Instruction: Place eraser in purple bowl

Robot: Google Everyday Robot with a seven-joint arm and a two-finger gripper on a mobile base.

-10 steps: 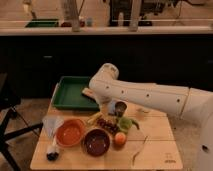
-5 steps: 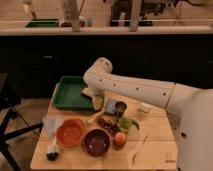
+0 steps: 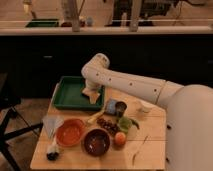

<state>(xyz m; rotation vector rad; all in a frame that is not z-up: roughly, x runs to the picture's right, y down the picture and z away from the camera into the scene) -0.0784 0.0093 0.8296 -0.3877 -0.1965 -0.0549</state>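
Hanging low over the right end of the green tray (image 3: 65, 95), the gripper (image 3: 92, 96) points down from the white arm (image 3: 130, 85), which reaches in from the robot's bulk at the right edge of the view. Whether it is closed on anything, I cannot tell. A tan patch (image 3: 93, 99) shows at its tip, and it looks to be the eraser, lying on the tray's floor; I cannot single the eraser out elsewhere.

The rest of the tray's floor shows only bare green where I can see it. On the wooden table (image 3: 150, 145), nearer the camera, the purple bowl (image 3: 96, 142) stands just beside the orange bowl (image 3: 69, 133); both interiors show only their own colour and gloss. A small dark cup (image 3: 121, 108) stands by a light-blue pad (image 3: 110, 106), with a white cup (image 3: 145, 107) further right.

Between tray and bowls lies a yellowish stick (image 3: 95, 118) I cannot identify. A dark cluster (image 3: 106, 123), something green (image 3: 125, 123) and an orange fruit (image 3: 120, 139) crowd beside the purple bowl. The robot's body is cut off by the frame.

Against half a second ago, the gripper sits slightly further over the tray; the table's things lie as they did.
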